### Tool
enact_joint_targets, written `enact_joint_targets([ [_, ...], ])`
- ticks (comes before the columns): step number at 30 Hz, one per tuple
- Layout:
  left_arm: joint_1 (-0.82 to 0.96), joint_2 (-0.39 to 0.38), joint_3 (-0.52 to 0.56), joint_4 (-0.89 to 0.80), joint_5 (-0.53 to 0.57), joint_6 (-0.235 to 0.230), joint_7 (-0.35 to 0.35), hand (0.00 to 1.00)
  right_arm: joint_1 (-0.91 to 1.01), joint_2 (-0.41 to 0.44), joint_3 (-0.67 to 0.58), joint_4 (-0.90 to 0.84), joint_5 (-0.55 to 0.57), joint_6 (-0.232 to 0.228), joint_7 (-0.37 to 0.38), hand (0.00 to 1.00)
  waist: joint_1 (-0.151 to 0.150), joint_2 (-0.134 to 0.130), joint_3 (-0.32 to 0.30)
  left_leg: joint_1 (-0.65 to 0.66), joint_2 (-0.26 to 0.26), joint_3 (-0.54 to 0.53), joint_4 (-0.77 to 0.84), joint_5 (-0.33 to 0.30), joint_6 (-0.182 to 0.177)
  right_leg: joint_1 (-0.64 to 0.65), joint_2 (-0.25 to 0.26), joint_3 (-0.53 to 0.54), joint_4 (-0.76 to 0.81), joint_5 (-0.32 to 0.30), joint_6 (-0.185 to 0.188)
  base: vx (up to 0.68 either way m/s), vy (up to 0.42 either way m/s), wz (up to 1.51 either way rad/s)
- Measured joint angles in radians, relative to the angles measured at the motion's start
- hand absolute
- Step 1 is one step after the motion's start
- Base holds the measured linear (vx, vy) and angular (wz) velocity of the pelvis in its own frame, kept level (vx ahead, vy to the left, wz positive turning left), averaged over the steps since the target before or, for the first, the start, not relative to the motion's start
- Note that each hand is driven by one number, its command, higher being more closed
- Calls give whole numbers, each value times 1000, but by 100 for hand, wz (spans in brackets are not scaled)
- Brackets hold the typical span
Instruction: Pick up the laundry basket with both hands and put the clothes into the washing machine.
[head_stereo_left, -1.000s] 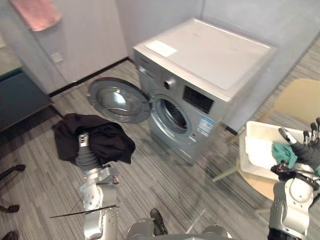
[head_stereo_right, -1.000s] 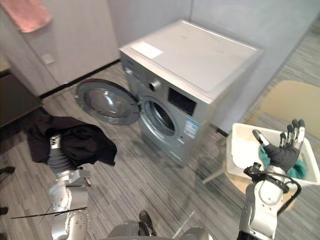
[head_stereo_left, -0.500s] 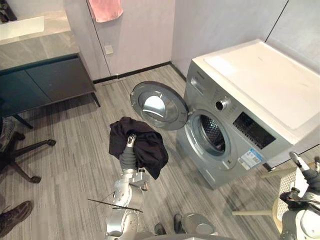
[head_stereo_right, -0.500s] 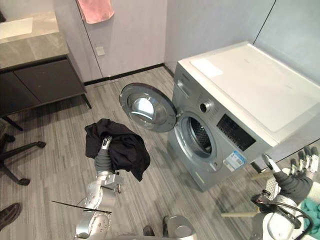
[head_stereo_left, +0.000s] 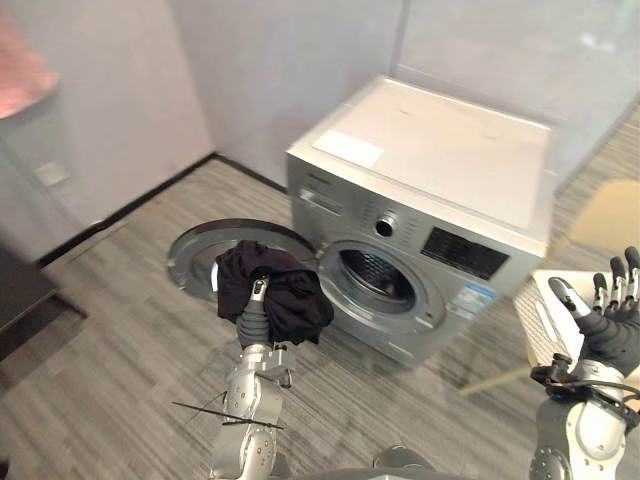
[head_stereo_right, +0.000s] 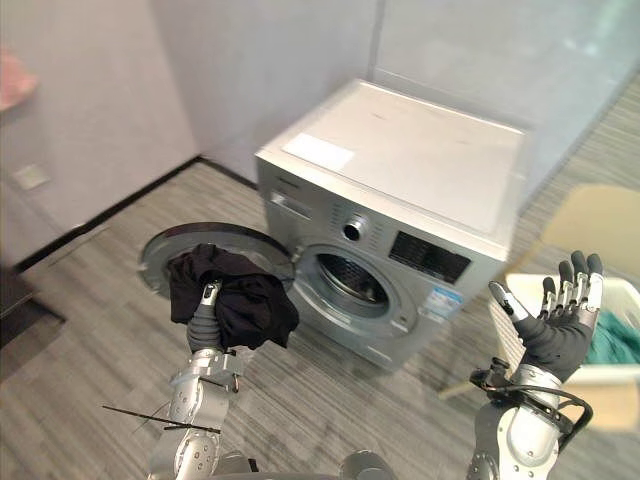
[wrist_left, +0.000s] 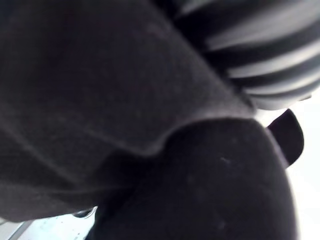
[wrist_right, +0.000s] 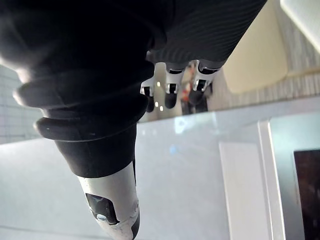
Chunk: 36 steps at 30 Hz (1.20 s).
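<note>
Black garment draped over left robot hand — grip cannot be told — may slip before the washing machine; right robot hand splayed, empty.

The washing machine had a smooth, satin silver-grey casing that looked like painted metal. Its open door on the left carried a glossier, chrome-like rim. The black garment near that door was soft, matt cloth, creased into loose folds. On the right, the laundry basket looked like white perforated plastic, with teal cloth in it. The right hand wore a dark, matt, ribbed cover. The floor was grey, streaked, low-sheen planking.
</note>
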Motion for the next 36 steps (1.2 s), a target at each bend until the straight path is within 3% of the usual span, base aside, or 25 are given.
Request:
enact_joint_targets([
  [1,2,5,5,2,0,0,0,100,-11,0,8,7,-17,0,-8,0,0,1,1,15,6,49,-8,-4,8,-11,-33,-100,-12,12,-21,-29,231,-200],
  [3,7,8,75,49,-8,1,-2,100,-79,-3,14,116,-76,1,-25,0,2,8,6,109,27,215,-64,-8,14,-11,-152,-511,-21,21,-121,-38,150,-191],
  [5,8,8,141,90,-22,1,-1,100,-129,-3,8,230,-97,6,-41,0,6,18,9,165,58,335,-94,-11,8,-12,-216,-708,-19,36,-172,-68,46,-192],
  [6,3,9,165,121,-45,2,-2,100,-142,-4,-5,292,-112,24,-50,0,23,17,9,191,71,400,-101,-18,-12,-12,-247,-800,-23,63,-157,-45,-10,-182],
  [7,2,8,170,137,-54,3,-2,100,-143,-4,-14,318,-113,36,-53,0,26,13,7,196,73,415,-102,-19,-20,-11,-256,-828,-30,94,-143,22,-108,-140],
  [8,-1,6,169,177,-68,5,-7,100,-136,-4,-36,360,-116,51,-56,0,20,10,5,201,81,435,-100,-19,-35,-14,-249,-839,-50,137,-86,71,-161,-77],
  [9,-12,-5,161,228,-83,16,-12,100,-119,-12,-62,396,-132,67,-57,0,3,31,15,202,92,436,-106,-13,-48,-17,-226,-831,-66,142,-71,88,-168,-53],
  [11,-21,-24,148,292,-125,29,-13,100,-96,-37,-88,474,-166,99,-55,0,-7,51,15,203,104,453,-124,-1,-65,-48,-198,-804,-67,145,-66,103,-110,-48],
  [15,-47,-21,156,375,-185,49,-15,100,-76,-55,-96,692,-191,135,-43,0,-31,55,30,215,163,453,-105,8,-71,-65,-135,-778,-47,116,-83,135,-149,-47],
  [16,-50,-22,186,387,-203,50,-22,100,-74,-56,-75,763,-196,151,-27,0,-29,48,50,199,214,424,-21,10,-63,-62,-108,-764,-33,99,-96,145,-228,-53],
  [17,-56,-17,224,388,-211,50,-28,100,-73,-54,-39,821,-212,158,-11,0,-25,36,83,146,269,351,104,27,-2,-51,-82,-755,-23,83,-107,90,-205,-43],
  [19,-70,-12,258,392,-215,50,-29,100,-60,-51,-4,858,-229,167,7,0,-24,21,120,55,310,210,246,68,87,-22,-68,-759,-34,72,-120,48,-144,-5],
  [20,-85,-8,274,392,-228,47,-27,100,-34,-48,27,908,-238,174,22,0,-1,-1,146,-51,297,61,294,18,13,-10,-63,-768,-37,59,-132,73,-103,19],
  [23,-131,-7,257,392,-230,45,-21,100,-47,-58,57,1007,-267,167,39,0,14,-35,207,-149,210,24,130,21,6,-34,-113,-789,35,25,-112,61,21,25],
  [24,-153,-18,252,391,-230,41,-12,100,-51,-65,60,1053,-271,167,45,0,33,-37,236,-166,175,12,83,42,-28,-71,-140,-777,116,-12,-91,38,156,13],
  [25,-173,-16,253,390,-230,36,-4,100,-62,-56,73,1090,-270,171,53,0,40,-63,250,-191,157,13,105,40,-40,-118,-181,-757,183,-38,-78,30,153,13],
  [26,-206,-15,261,384,-230,33,4,100,-61,-46,88,1097,-270,171,57,0,40,-78,266,-232,137,12,129,30,-26,-166,-217,-751,237,-52,-72,9,128,20],
  [30,-321,-17,335,326,-240,-24,77,100,-117,-46,95,1102,-266,157,34,0,55,-82,352,-399,141,-10,273,-30,5,-317,-246,-723,336,-65,-60,-68,142,-8],
  [33,-427,-18,340,297,-240,-63,109,100,-175,-63,99,1097,-258,154,33,0,65,-81,371,-550,146,-19,363,-55,33,-471,-275,-694,425,-74,-63,-100,94,-11],
  [36,-520,-11,338,297,-240,-67,132,100,-217,-75,99,1057,-245,154,14,0,81,-79,385,-666,162,-39,438,-76,41,-589,-277,-671,496,-84,-69,-122,60,-23],
])
